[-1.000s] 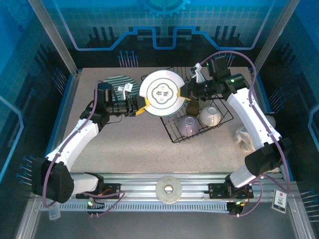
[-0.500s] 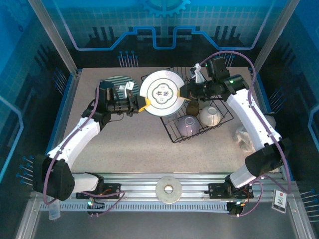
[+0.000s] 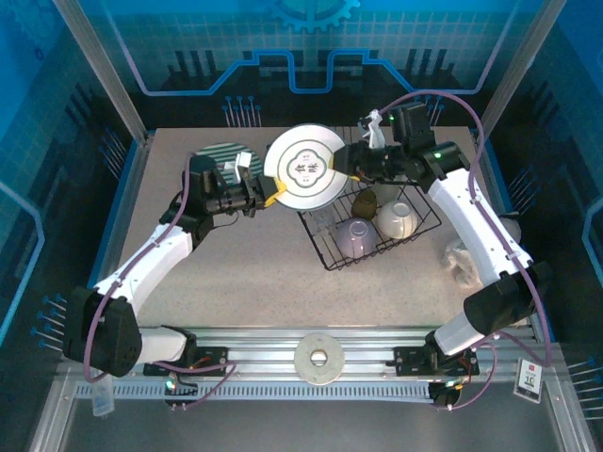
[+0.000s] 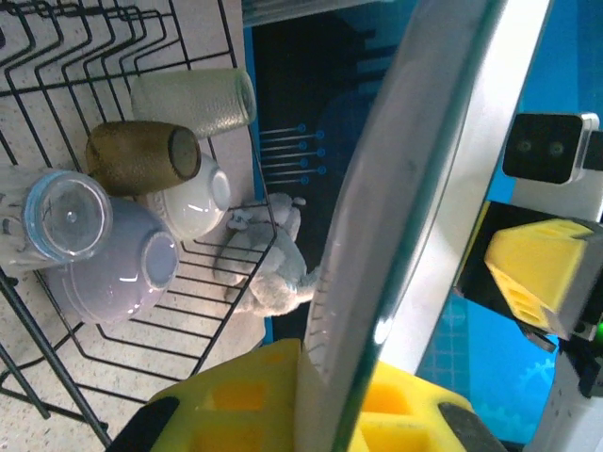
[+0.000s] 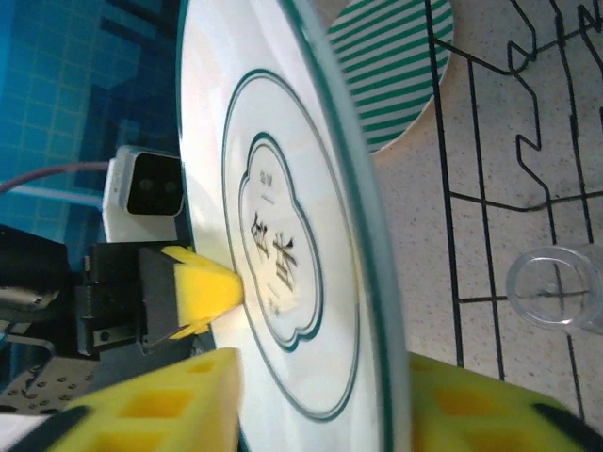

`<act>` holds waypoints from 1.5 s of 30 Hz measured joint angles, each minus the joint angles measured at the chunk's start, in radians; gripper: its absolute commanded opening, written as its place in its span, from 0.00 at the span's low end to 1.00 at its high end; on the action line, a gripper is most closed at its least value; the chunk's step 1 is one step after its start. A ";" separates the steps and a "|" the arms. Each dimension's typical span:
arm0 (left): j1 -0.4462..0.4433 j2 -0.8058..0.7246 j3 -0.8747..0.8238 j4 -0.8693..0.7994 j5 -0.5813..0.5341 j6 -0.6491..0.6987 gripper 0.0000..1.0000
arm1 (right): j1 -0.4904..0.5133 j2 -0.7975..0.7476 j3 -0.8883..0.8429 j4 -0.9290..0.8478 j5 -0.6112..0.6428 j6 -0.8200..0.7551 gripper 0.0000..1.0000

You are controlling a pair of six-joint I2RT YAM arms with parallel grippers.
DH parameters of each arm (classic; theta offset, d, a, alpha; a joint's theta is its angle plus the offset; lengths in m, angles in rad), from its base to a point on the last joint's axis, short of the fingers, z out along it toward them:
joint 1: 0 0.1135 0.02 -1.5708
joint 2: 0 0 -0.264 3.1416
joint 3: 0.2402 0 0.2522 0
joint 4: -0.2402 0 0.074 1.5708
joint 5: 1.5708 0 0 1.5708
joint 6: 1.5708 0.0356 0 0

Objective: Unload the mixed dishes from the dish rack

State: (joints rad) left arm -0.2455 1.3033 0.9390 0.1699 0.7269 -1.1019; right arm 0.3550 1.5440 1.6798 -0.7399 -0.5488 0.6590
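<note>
**A:** From above, where is the white plate (image 3: 303,169)?

**B:** It is held face up, just left of the dish rack (image 3: 419,234). The left fingers (image 3: 273,200) are at its near-left rim and the right fingers (image 3: 351,165) at its right rim. I read this as a handover. The left arm could then lay it by the striped plate (image 3: 217,155), which lies flat on the far-left bench (image 3: 254,273).

**A:** And the left wrist view?

**B:** The left fingers (image 4: 236,410) are pinched narrow on the white plate (image 4: 415,188) rim. Beyond them, the brown cup (image 4: 141,155), cream bowl (image 4: 193,202) and lavender bowl (image 4: 104,254) sit in the rack, waiting to be unloaded.

**A:** The right wrist?

**B:** The right fingers (image 5: 160,405) stand apart astride the rim, wider than the white plate (image 5: 283,235) is thick. I see no clamp there. The left arm probably carries the plate alone.
</note>
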 measured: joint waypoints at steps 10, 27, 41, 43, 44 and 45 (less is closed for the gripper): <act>0.000 0.006 -0.002 0.056 -0.094 -0.071 0.00 | -0.003 0.022 0.025 0.038 -0.047 0.019 0.95; 0.073 0.127 0.035 0.076 -0.164 -0.103 0.00 | -0.189 0.013 0.040 0.039 -0.022 0.009 1.00; 0.396 0.369 0.060 0.104 -0.166 -0.070 0.00 | -0.198 -0.070 -0.043 -0.026 0.045 -0.117 1.00; 0.430 0.406 0.067 0.096 -0.166 -0.062 0.00 | -0.198 -0.080 -0.075 -0.039 0.057 -0.131 1.00; 0.444 0.424 0.073 0.089 -0.165 -0.054 0.00 | -0.198 -0.086 -0.090 -0.048 0.063 -0.138 1.00; 0.454 0.439 0.082 0.081 -0.164 -0.046 0.00 | -0.198 -0.090 -0.100 -0.058 0.068 -0.145 1.00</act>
State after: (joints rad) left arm 0.2085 1.7420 1.0210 0.2512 0.5625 -1.1481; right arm 0.1566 1.4544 1.5803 -0.7982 -0.4808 0.5140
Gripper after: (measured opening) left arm 0.097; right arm 0.999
